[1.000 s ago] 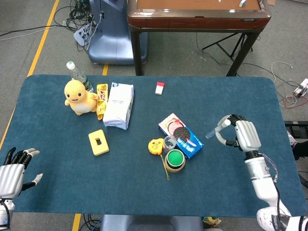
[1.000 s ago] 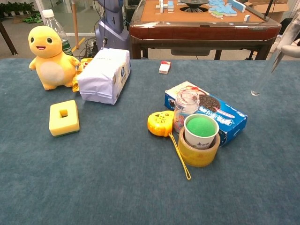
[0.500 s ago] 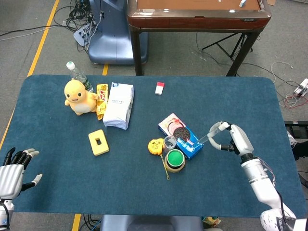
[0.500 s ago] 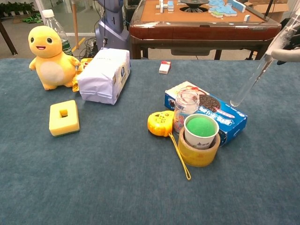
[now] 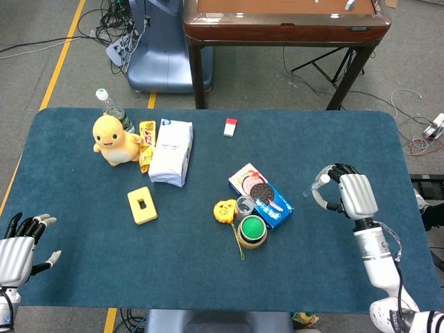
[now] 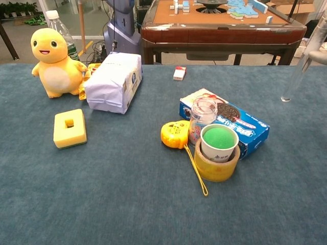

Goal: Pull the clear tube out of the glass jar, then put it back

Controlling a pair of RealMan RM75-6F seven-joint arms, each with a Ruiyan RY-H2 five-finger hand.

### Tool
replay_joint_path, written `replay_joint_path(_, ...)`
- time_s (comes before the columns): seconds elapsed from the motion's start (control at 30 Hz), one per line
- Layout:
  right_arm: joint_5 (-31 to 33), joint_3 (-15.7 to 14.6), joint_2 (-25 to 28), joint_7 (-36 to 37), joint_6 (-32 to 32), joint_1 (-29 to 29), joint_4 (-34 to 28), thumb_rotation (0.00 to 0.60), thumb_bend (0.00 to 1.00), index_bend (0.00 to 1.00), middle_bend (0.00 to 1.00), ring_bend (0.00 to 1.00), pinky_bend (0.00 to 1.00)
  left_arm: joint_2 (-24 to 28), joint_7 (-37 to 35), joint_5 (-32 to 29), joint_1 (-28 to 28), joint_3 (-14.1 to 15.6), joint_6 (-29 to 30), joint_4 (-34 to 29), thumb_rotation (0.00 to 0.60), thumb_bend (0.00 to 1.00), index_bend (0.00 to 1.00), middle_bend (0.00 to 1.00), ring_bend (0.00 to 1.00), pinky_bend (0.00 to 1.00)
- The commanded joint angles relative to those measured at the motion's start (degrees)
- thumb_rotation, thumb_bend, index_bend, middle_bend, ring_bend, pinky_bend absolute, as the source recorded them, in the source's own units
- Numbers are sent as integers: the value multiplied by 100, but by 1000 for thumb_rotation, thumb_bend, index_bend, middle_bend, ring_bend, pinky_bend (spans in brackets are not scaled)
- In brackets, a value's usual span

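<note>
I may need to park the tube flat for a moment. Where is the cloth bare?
Bare cloth lies between the cookie box and the right hand, and along the near edge toward the left hand. It is crowded around the glass jar: tape measure, cup.

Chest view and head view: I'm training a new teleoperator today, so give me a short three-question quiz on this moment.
1. True or false: the clear tube sits inside the glass jar.
2. Which hand holds the tube?
A. left hand
B. right hand
3. Fill in: the green-filled cup stands inside a ring of ____.

Key: 1 false; 2 B; 3 tape.
</note>
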Motion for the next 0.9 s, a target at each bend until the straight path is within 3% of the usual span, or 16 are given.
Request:
replay_joint_path(0.03,228,12,235,1134,-655,7,-584,600,585,623,436,296,270,-1,1,-3,1,1,-1,2,600,244,247,200,160,21)
replay_joint_path(0.23,98,2,519,1923,-1011,30,-729,600,585,623,437,296,270,9,6,0,0,2,-3,-11,600,244,247,200,160,21)
replay_joint_path(0.6,-310,-72,-97,38,28,-2,175,600,584,623,440,297,270,4,24,-7,-9,3,-21,-12,600,244,247,199,160,21)
replay_joint_path(0.77,-217,-76,-142,115,-52,5,103,600,585,623,440,296,270,6,13,-17,-7,4,-25,-3,600,244,247,200,160,21)
replay_joint_path(0.9,11,-54,2,669,-451,46,-292,600,585,623,440,296,270,2,0,-15,0,8,-17,9,600,244,247,200,160,21)
